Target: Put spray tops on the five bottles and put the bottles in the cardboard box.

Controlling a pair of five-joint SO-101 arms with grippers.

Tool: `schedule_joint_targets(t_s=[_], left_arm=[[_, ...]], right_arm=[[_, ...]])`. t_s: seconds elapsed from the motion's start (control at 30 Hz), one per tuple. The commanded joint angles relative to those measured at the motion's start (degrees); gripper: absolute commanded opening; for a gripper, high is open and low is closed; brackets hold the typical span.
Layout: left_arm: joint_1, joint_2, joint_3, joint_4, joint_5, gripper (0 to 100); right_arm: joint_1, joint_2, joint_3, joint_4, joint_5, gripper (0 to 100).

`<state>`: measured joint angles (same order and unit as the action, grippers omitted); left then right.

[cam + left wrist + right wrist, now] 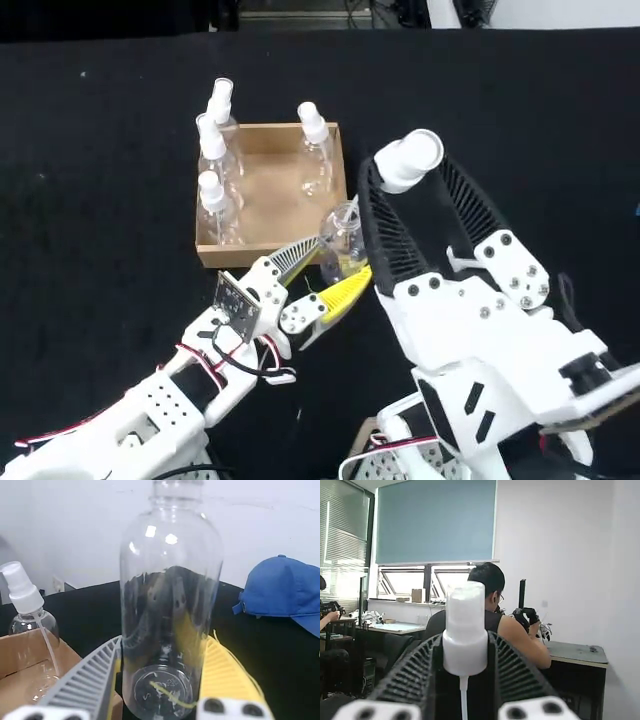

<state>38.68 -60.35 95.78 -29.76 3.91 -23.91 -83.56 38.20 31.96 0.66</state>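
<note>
A clear bottle [343,238] without a top is held upright in the air just outside the cardboard box [272,190], at its near right corner. My left gripper [318,268] is shut on this bottle [170,610], its grey and yellow fingers [227,680] on either side of the lower body. My right gripper [408,165] is raised high above the table and is shut on a white spray top [410,158], whose thin tube [463,697] hangs down under the cap [465,630]. Several capped bottles [217,150] stand in the box.
The black table surface spreads all around the box. A capped bottle [31,620] in the box [20,665] stands close beside the left gripper. A blue cap [282,595] lies on the table farther off.
</note>
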Motion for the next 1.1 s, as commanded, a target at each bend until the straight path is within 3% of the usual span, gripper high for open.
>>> schedule_joint_targets(t_s=[0.0, 0.43, 0.53, 0.67, 0.8, 0.93, 1.07], left_arm=[[-0.57, -0.97, 1.19, 0.18, 0.26, 3], [-1.01, -0.97, 1.19, 0.18, 0.18, 3], [-1.01, -0.97, 1.19, 0.18, 0.18, 3], [-1.01, -0.97, 1.19, 0.26, 0.35, 3], [-1.01, -0.97, 1.19, 0.35, 0.18, 3], [-1.01, -0.97, 1.19, 0.44, 0.18, 3], [-1.01, -0.97, 1.19, 0.53, 0.18, 3]], right_arm=[[2.73, 1.98, 0.57, -1.49, 0.44, 1.1], [2.99, -3.38, 9.54, 2.99, 0.35, 2.1], [2.73, -5.85, 9.89, 7.65, 0.0, 10.9], [-3.25, -6.2, 9.98, 12.31, 0.35, 22.9], [-6.95, -6.2, 9.98, 13.36, 0.44, 22.1], [-6.86, -6.64, 9.36, 13.89, 1.85, 22.1], [-4.31, -6.64, 2.59, 21.63, 4.31, 21.4]])
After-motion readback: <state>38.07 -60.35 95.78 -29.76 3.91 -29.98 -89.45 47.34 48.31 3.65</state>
